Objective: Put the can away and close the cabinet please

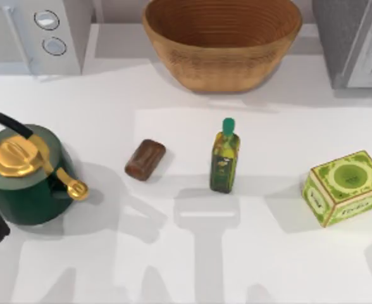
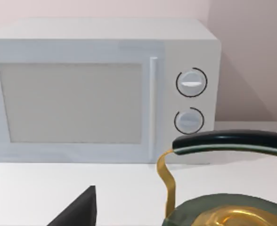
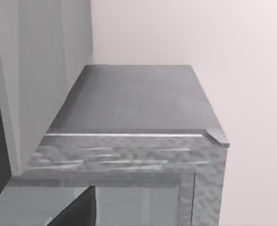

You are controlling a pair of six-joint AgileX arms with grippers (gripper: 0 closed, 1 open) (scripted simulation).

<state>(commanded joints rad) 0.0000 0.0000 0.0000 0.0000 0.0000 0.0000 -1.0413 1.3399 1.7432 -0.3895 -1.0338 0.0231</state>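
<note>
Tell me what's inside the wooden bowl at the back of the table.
The wooden bowl looks empty: the top view shows only its ribbed inner wall. Its near rim covers part of the floor, so that patch can't be checked.

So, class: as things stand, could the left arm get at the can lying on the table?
Probably yes. The can lies on its side on open table, apart from the kettle and the olive-oil bottle, with nothing on top of it. The kettle sits between it and the left edge.
</note>
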